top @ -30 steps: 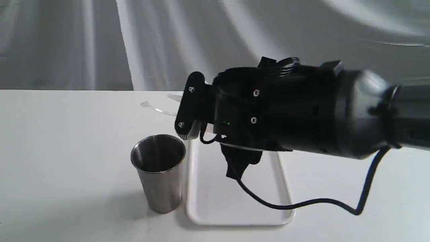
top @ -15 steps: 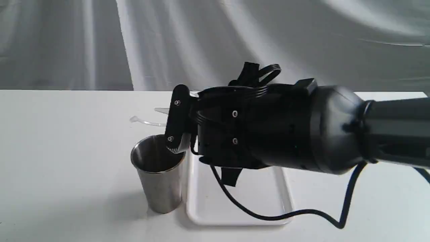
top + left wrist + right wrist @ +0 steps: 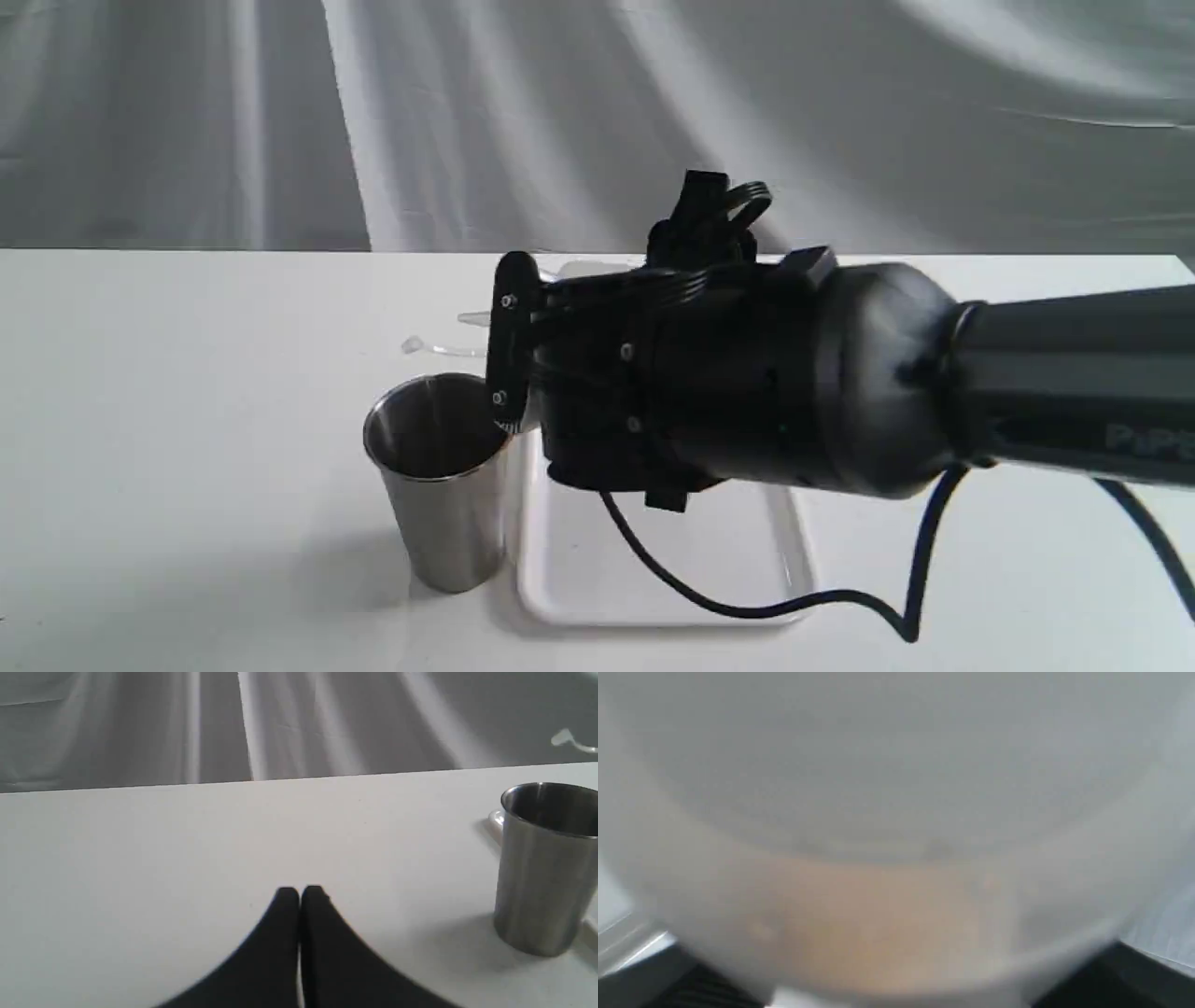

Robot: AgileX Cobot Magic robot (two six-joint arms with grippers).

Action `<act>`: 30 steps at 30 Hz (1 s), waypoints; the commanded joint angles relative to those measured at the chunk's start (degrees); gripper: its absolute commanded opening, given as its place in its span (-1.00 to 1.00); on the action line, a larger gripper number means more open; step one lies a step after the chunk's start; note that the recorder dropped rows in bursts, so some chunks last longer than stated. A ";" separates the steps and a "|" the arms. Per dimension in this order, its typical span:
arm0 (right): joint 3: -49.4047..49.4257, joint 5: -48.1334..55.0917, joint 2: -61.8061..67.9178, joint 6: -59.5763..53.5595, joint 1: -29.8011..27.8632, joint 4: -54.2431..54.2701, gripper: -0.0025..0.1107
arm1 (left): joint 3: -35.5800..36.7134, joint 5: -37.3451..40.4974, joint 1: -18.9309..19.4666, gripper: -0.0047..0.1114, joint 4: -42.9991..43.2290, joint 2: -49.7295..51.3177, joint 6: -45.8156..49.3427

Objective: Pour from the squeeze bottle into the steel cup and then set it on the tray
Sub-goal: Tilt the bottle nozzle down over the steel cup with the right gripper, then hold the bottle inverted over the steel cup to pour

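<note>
Gripping the translucent, whitish squeeze bottle (image 3: pixel 896 812), my right hand (image 3: pixel 512 359) is hovering by the right rim of the brushed, tapering steel cup (image 3: pixel 443 485), which is standing on the bench (image 3: pixel 187 420) beside the glossy white tray (image 3: pixel 653 569). My arm is hiding most of the bottle; amber liquid is showing only blurrily up close. My left hand (image 3: pixel 299 898) is pinching shut on nothing.

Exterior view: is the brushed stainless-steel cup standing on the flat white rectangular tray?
No, the brushed stainless-steel cup stands upright on the white table, beside the flat white rectangular tray.
</note>
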 commanded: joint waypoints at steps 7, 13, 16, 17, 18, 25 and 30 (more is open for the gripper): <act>-0.43 0.38 0.79 0.77 0.75 -10.77 -0.70 | 0.25 -0.43 0.09 -0.92 -0.06 -0.15 -0.33; -0.43 1.35 0.79 0.77 0.74 -17.16 -0.70 | 0.25 -0.43 0.09 -0.92 -0.06 -0.15 -0.19; -0.43 1.80 0.79 0.65 0.74 -19.73 -0.70 | 0.25 -0.43 0.09 -0.92 -0.06 -0.15 -0.19; -0.43 1.80 0.79 0.56 0.74 -20.63 -0.70 | 0.25 -0.43 0.09 -0.92 -0.06 -0.15 -0.19; -0.43 1.94 0.79 0.54 0.74 -21.55 -0.70 | 0.25 -0.43 0.09 -0.92 -0.06 -0.15 -0.19; -0.43 2.84 0.79 -0.45 0.74 -26.33 -0.70 | 0.25 -0.43 0.09 -0.92 -0.06 -0.15 -0.35; -0.43 3.06 0.79 -5.32 0.74 -27.04 -0.70 | 0.25 -0.43 0.09 -0.92 -0.06 -0.15 -0.35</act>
